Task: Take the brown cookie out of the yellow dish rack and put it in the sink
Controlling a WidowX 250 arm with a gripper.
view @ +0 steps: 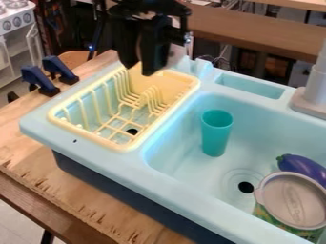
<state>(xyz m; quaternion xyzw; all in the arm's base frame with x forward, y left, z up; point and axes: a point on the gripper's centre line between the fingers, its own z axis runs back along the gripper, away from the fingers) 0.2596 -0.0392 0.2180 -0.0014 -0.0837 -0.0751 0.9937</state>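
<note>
Black two-finger gripper (141, 69): hung above the far end of the dish rack; opening and any hold on an object could not be told. Yellow plastic dish rack (121, 146): sat at the left of the light-blue toy sink (175, 178). Teal cup (216, 136): upright in the basin. Purple toy eggplant (301, 167): lay beside a tub with a round grey lid (295, 200), near the drain hole (246, 187).

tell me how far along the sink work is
Nothing looks clearly done. The gripper hangs over the back of the yellow rack; whether it holds anything is unclear. The cup, eggplant and gray-lidded tub sit in the basin, so clearing them seems left.
</note>
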